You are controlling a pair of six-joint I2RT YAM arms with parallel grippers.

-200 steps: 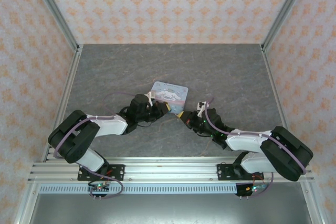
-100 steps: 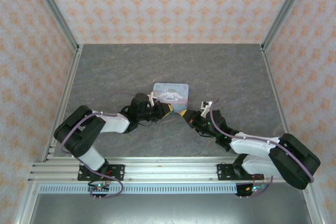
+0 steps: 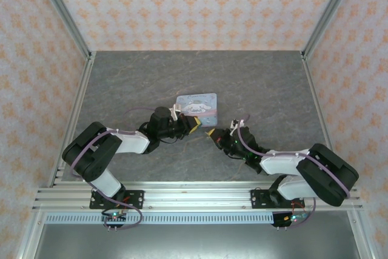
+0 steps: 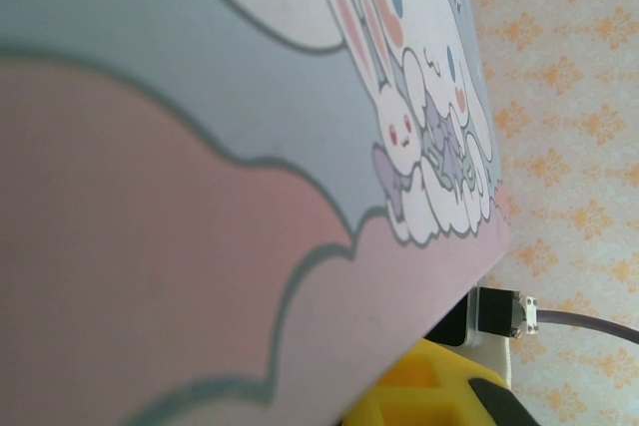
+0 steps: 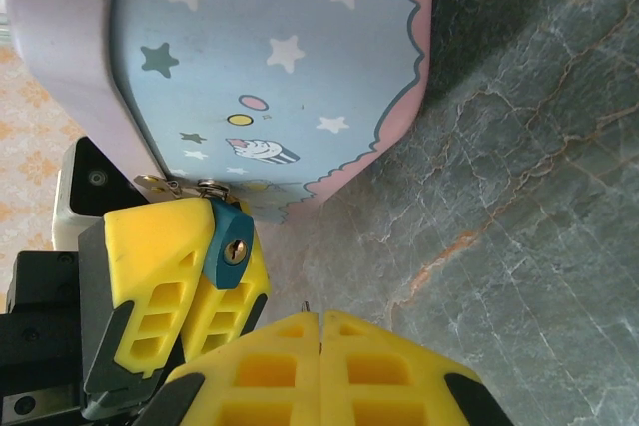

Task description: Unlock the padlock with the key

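Padlock [image 5: 230, 244], blue with its keyhole facing the right wrist camera, hangs from a metal hasp [image 5: 175, 185] at the edge of the cartoon-printed tin [image 5: 290, 57]. It is pinched between the yellow fingers of the left gripper [image 3: 194, 124]. The left arm lies low over the table [image 3: 260, 83], its wrist close beside the tin. The right arm reaches in from the tin's other side, elbow bent. The right gripper [image 5: 319, 324] is closed, and the thin tip of the key [image 5: 307, 306] pokes out near the padlock without touching it.
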